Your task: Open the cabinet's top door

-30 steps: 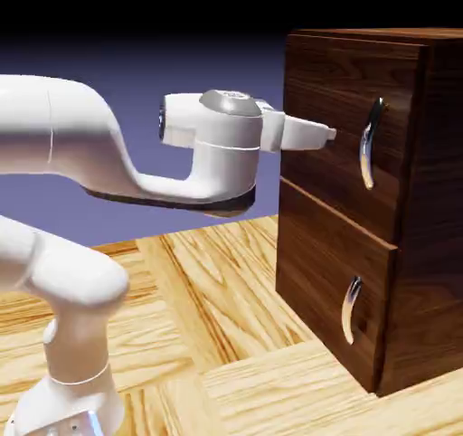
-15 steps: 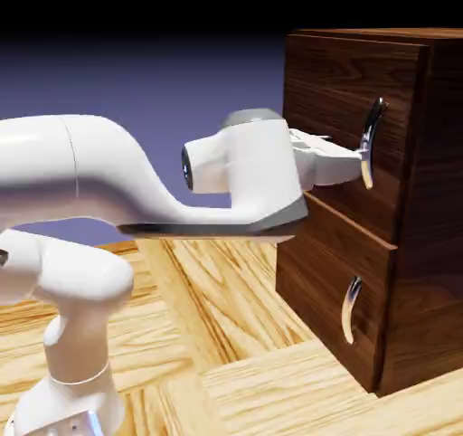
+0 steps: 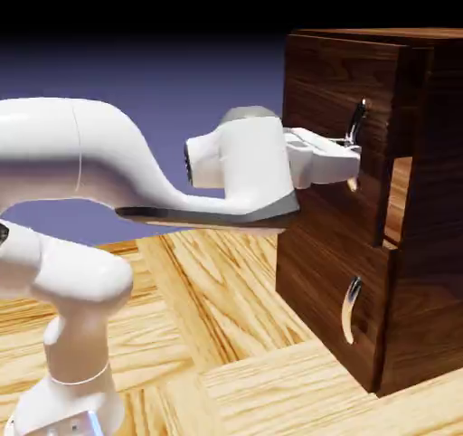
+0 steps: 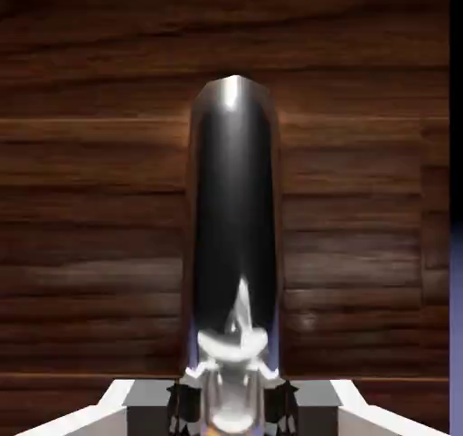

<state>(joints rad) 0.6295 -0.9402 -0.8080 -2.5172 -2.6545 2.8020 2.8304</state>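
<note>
— Since half a second back, what did you see change?

— You saw the top door [image 3: 339, 131] swing out from the cabinet [image 3: 425, 271]: its edge stood proud of the frame, and a lit strip of pale interior showed behind it, beyond the jaws. Before, that panel sat flush.

— And the gripper [image 3: 354, 154]?

— You had it clenched on the chrome handle [image 4: 235, 235]. In the hand view the bar ran straight up from between the jaws, dark and glossy, with walnut grain filling everything behind it.

— Where did the rest sit?

— Below the jaws you had the lower panel, closed, with its shorter handle [image 3: 350, 308]. Under the arm [image 3: 136, 167] lay the table [image 3: 226, 335] of light wood-grain planks, and behind the arm a plain blue-violet backdrop fading to black at the top.
</note>
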